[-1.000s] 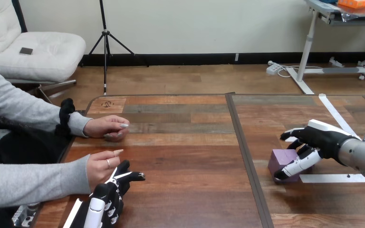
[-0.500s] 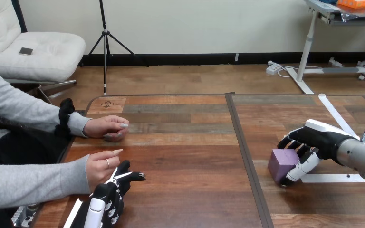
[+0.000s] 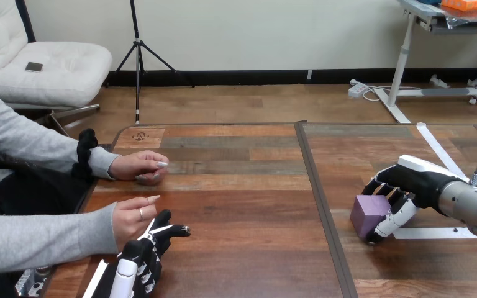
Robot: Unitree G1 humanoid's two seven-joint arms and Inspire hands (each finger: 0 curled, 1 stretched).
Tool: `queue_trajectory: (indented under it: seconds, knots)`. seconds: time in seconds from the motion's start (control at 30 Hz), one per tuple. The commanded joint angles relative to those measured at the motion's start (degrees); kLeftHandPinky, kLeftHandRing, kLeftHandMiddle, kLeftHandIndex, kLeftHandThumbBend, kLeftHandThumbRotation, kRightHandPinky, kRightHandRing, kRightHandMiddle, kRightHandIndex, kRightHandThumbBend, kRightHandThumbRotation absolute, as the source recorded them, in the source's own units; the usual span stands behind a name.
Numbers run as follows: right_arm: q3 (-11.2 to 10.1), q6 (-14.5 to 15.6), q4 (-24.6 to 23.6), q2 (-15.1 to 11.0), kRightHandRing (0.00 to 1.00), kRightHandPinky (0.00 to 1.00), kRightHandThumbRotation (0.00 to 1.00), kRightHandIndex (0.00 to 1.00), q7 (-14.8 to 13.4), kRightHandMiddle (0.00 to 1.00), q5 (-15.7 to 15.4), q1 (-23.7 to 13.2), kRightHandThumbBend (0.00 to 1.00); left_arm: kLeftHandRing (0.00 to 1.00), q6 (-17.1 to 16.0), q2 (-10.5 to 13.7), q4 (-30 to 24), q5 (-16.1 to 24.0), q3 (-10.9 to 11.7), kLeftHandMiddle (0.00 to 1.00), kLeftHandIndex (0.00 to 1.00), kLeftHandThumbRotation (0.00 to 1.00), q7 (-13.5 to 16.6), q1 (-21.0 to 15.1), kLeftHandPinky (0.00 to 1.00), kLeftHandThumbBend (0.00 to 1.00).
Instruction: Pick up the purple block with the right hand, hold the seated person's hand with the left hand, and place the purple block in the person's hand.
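Reference: the wooden plank table is read as a clock face, 12 o'clock at the far edge and 6 o'clock at the robot.

1. Task object. The small purple cube-shaped block sits at about 4 o'clock, just beside a strip of white tape on the table surface. It appears slightly tilted. Its base has not cleared the wood.

2. Right hand. It reaches in from 3 o'clock and covers the block from the far right side. Its fingers are curled narrowly round the block's right and near faces, but the block is not yet enclosed in a grasp. This side-on wrap suits a lift, because the top and left faces are left free for release into a palm.

3. Left hand. It lies at about 7 o'clock with its fingers mostly straight and loosely spread, pointing toward 1 o'clock. They touch the near edge of the person's nearer hand; no curl round that hand is visible. The position is judged to be a staging pose for the hold, which is not yet made.

4. Person. The nearer hand rests at 8 o'clock with its fingers loosely bent. The farther hand rests at 10 o'clock, well apart from both robot hands.

5. Judged step: securing and lifting the block, with the transfer toward 8 o'clock to follow
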Motion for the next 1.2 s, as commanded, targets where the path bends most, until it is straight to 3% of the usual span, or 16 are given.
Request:
queue_trajectory:
  seconds: [0.0,0.43,0.9,1.17]
  knots:
    - [0.88,-0.96,0.04,2.21,0.68,0.67,0.00,0.71,-0.60,0.71,-0.38,-2.04,1.00,1.00,-1.28,-1.03,-1.17,-0.75,0.28,0.97,0.69,1.00,-0.34,-1.92,1.00,0.64]
    - [2.42,-1.64,0.66,3.27,0.62,0.61,0.00,0.67,-2.78,0.67,-1.68,-1.35,1.00,1.00,-0.21,-1.11,-3.00,-0.51,-0.19,0.97,0.69,1.00,0.39,-1.04,1.00,0.64]
    - [2.96,-2.07,1.56,4.49,0.54,0.51,0.00,0.58,-6.35,0.58,-2.77,-0.65,0.87,1.00,-0.99,-1.25,-2.52,-0.01,-0.12,0.97,0.69,1.00,0.90,-1.14,1.00,0.64]
    - [3.11,-4.12,1.80,4.54,0.50,0.45,0.00,0.51,-9.29,0.54,-2.77,0.04,0.78,1.00,-0.58,-1.33,-3.00,-0.39,-0.24,0.96,0.69,1.00,0.92,-0.76,1.00,0.64]
